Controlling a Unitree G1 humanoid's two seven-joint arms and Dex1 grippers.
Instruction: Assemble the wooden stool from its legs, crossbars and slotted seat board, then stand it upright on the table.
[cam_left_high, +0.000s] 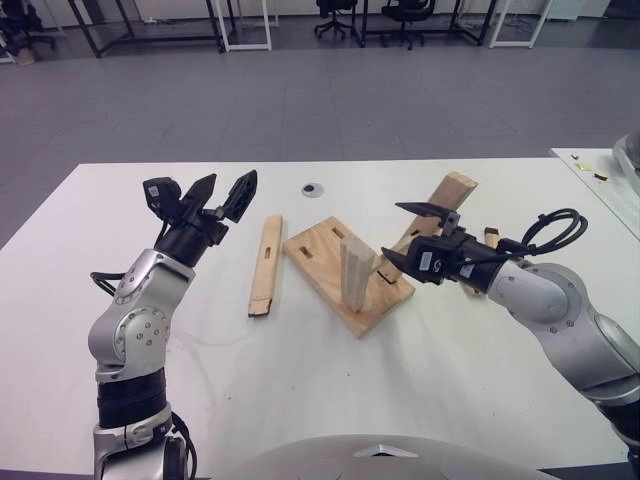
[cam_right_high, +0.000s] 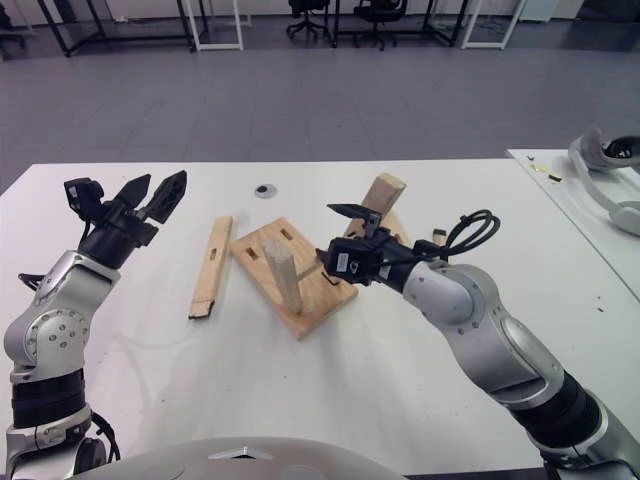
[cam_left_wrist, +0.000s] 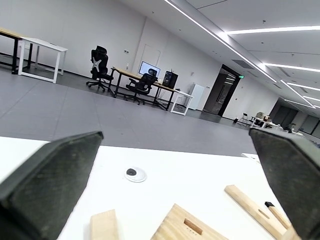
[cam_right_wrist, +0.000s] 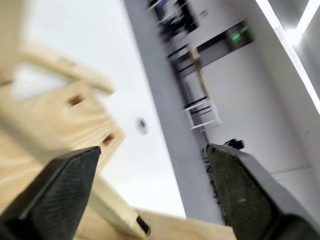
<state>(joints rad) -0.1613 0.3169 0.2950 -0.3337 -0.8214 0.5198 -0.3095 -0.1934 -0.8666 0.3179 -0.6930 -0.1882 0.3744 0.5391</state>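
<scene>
Presently the main hazard sits nearest: one upright leg (cam_left_high: 356, 270) stands in the near corner of the board (cam_left_high: 318, 252), and how deep it is seated cannot be told. In my judgement a sideways knock would tip it out or drag the board across the desk (cam_left_high: 200, 350), since nothing pins the board down. The right tool (cam_left_high: 395, 236), jaws wide apart and holding nothing, hangs just beside the board's right edge, close to that leg. A closing or sweeping move from there is the likeliest cause.

Left of the board lies a loose leg (cam_left_high: 266, 263), flat and apart from it. It is narrow and low, so a grasp could slip or scrape the desk. The left tool (cam_left_high: 230, 186), also spread open and empty, is raised above the desk, left of that leg's far end. Farther off, a tilted bar (cam_left_high: 447, 195) leans up behind the right tool. Whether it rests on the board is unclear, and a nudge may drop it.

Condition of parts: pale wood, square-edged. The board lies flat, turned diagonal, with rectangular slots showing on its face. The loose leg carries a slot and a dark near end. Assembly is judged to be at an early stage.
</scene>
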